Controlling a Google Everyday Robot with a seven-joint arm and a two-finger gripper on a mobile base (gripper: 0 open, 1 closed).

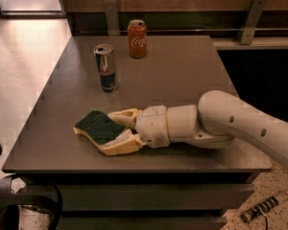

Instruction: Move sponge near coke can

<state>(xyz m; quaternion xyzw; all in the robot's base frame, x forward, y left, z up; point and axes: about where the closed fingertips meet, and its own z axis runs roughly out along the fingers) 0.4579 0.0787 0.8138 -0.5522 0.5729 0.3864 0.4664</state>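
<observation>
The sponge [97, 125], dark green on top with a pale yellow base, lies flat on the grey table [182, 66] near its front left. My gripper [108, 132] reaches in from the right at table height. Its cream fingers [121, 145] are closed on the sponge's right end, one on the far side and one on the near side. The coke can [137, 38], red-orange with white script, stands upright at the table's back edge, well beyond the sponge.
A slim silver-and-blue can [106, 67] stands upright between the sponge and the coke can, slightly left. A dark wall with metal brackets [250, 14] runs behind the table. The table's front edge lies just below the gripper.
</observation>
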